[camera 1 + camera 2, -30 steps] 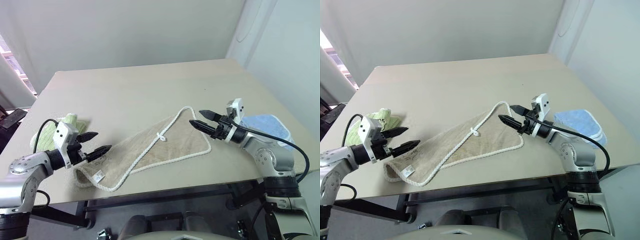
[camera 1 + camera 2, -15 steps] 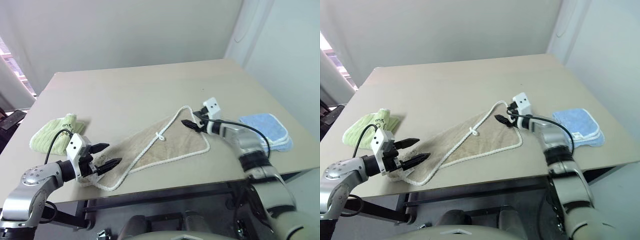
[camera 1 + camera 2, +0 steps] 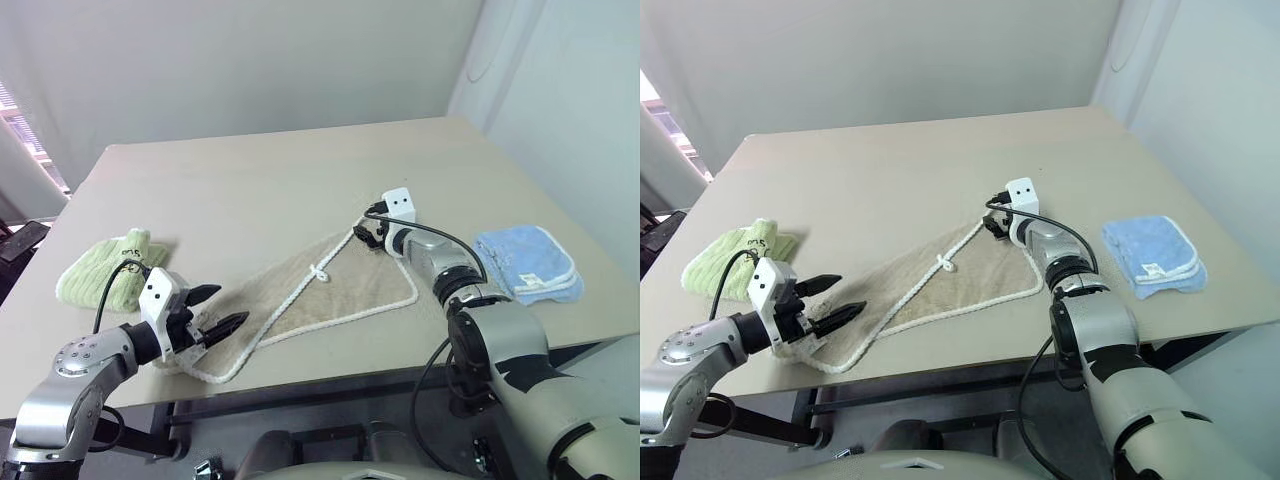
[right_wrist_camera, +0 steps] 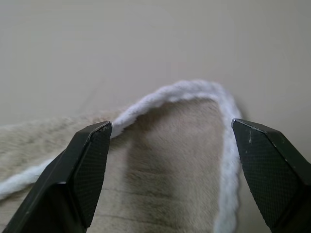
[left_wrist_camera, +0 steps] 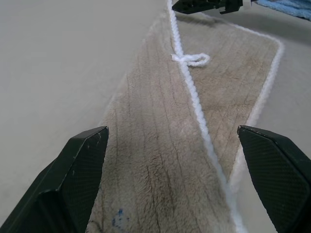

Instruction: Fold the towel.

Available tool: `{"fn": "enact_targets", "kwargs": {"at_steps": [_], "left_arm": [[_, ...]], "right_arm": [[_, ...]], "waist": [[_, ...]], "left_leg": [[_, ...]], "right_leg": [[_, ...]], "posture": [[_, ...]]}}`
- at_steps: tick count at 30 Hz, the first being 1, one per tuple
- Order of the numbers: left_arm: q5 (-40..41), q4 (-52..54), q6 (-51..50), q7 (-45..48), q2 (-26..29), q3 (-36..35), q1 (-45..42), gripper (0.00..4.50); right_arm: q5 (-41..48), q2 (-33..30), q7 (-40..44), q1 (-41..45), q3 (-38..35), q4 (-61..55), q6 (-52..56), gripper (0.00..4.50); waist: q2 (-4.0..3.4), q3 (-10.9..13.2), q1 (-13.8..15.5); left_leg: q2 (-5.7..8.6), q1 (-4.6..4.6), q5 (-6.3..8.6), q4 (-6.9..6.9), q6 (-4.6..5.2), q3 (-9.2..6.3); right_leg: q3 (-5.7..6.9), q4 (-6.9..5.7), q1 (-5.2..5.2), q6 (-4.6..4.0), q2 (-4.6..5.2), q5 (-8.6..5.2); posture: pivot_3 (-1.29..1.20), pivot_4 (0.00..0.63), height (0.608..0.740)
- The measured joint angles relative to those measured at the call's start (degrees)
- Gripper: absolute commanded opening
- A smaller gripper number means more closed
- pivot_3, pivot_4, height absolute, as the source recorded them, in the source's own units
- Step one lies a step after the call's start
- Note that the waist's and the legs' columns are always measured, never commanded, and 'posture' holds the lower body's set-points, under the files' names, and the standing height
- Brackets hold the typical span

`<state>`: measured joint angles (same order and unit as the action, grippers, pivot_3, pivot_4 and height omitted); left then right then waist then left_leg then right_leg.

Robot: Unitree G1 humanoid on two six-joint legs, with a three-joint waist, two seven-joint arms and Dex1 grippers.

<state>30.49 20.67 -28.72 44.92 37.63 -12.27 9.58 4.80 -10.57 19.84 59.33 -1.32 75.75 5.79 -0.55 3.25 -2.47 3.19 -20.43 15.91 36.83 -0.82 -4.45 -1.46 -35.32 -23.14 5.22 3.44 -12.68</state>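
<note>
The towel (image 3: 320,290) is lying flat on the table (image 3: 250,190). The right gripper (image 3: 366,236) is reaching over its far corner with fingers spread apart. The left gripper (image 3: 222,308) is hanging over the near end, fingers wide and holding nothing.

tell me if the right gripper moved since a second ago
Yes. The right gripper went forward and left, from near the blue towel to the far corner of the towel.

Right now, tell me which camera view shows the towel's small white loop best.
The left wrist view: the white loop lies unobstructed on the towel, beside the corded edging, beyond the open left hand's fingers. The head views show the loop as a tiny knot mid-towel. The right wrist view shows a rounded towel corner with edging.
</note>
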Motion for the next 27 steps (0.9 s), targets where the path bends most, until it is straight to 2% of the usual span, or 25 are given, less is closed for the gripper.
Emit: {"fn": "enact_targets", "kwargs": {"at_steps": [6,7,10,17,19,25,27], "left_arm": [[0.0,1.1,0.0,-1.7,-0.3,-0.1,0.8,4.47],[0.0,1.3,0.0,-1.8,-0.3,-0.1,1.0,4.5],[0.0,1.9,0.0,-2.3,-0.3,-0.1,1.0,4.5],[0.0,1.8,0.0,-2.6,-0.1,-0.2,0.8,4.5],[0.0,1.8,0.1,-2.4,0.4,-0.3,0.7,4.5],[-0.6,0.8,0.4,-1.2,1.4,-0.3,0.1,4.5],[-0.8,0.0,0.5,-0.9,1.4,-0.2,-0.6,4.5]], "right_arm": [[-1.4,1.2,-3.0,0.5,-1.4,1.0,2.8,4.15],[-1.9,1.4,-3.3,0.5,-1.3,1.0,3.1,3.96],[-2.9,1.6,-3.9,0.5,-1.4,1.0,4.0,3.16],[-4.5,1.6,-3.3,0.7,-1.1,0.5,5.3,0.59],[-6.8,1.3,-3.0,0.8,1.2,-0.4,6.4,0.03],[-6.8,-1.2,1.3,0.8,1.5,-4.7,14.2,0.03],[-5.5,-2.6,4.9,-0.2,1.0,-8.8,20.1,0.03]], "waist": [[-0.02,0.0,-0.4],[-0.02,0.0,-0.4],[-0.02,0.0,-0.6],[-0.02,0.0,-0.6],[-0.03,0.0,-0.6],[-0.03,0.0,0.1],[-0.03,0.0,0.1]], "left_leg": [[-0.02,0.03,-0.01,0.01,0.0,-0.02],[-0.02,0.03,-0.01,0.01,0.0,-0.03],[-0.02,0.04,-0.01,0.02,0.0,-0.03],[-0.02,0.06,-0.01,0.1,0.0,-0.03],[-0.01,0.07,-0.01,0.11,0.0,-0.05],[0.03,0.06,-0.01,0.15,0.0,-0.09],[0.03,0.03,-0.01,0.15,0.0,-0.09]], "right_leg": [[0.0,-0.05,0.0,-0.01,-0.06,0.0],[0.0,-0.05,0.0,-0.01,-0.07,0.0],[0.0,-0.05,0.03,-0.01,-0.06,0.0],[0.0,-0.05,0.08,-0.02,-0.07,-0.01],[0.01,-0.05,0.09,-0.02,-0.07,-0.01],[0.03,-0.01,0.15,-0.02,-0.03,-0.02],[0.04,0.01,0.15,-0.02,-0.02,-0.02]], "posture": [[0.0,0.0,0.74],[0.0,0.0,0.74],[0.0,0.0,0.74],[0.0,0.0,0.74],[0.0,0.0,0.74],[0.0,0.0,0.74],[0.0,0.0,0.74]]}}
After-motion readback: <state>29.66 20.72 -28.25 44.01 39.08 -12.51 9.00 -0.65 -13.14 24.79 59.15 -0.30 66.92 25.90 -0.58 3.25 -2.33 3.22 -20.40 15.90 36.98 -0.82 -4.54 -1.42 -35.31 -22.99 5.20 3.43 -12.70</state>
